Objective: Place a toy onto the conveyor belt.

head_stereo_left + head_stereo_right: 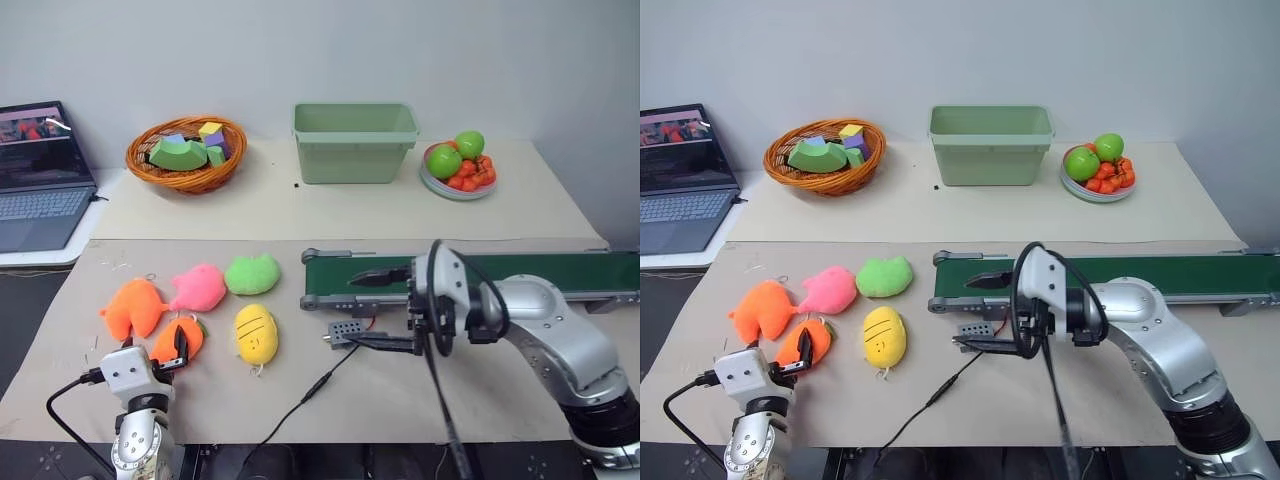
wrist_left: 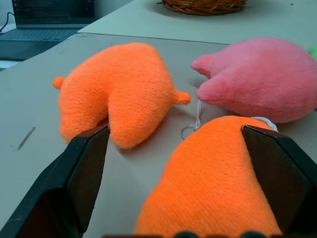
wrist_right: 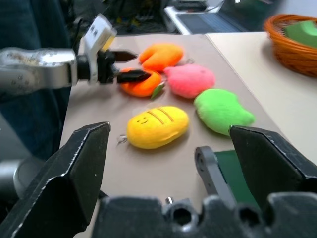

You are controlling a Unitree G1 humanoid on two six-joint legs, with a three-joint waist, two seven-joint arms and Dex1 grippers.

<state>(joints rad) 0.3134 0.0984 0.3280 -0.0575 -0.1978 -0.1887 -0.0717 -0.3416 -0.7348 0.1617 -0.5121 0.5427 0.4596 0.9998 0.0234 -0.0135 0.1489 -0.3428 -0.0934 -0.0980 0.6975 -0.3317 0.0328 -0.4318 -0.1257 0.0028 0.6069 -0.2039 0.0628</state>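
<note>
Because our left gripper (image 1: 178, 352) stands with its jaws spread wide around the carrot plush (image 1: 178, 340), gripping nothing, we judge that the coming move turns on what lies just past it. The toy (image 1: 133, 307) sits on the table beyond the carrot and slightly to our left, its lobes pointing back toward us, beside the pink plush (image 1: 199, 288). Our right gripper (image 1: 385, 308), also spread and empty, hovers at the near end of the belt (image 1: 540, 270), well apart from the toy, so the left arm is nearer.
</note>
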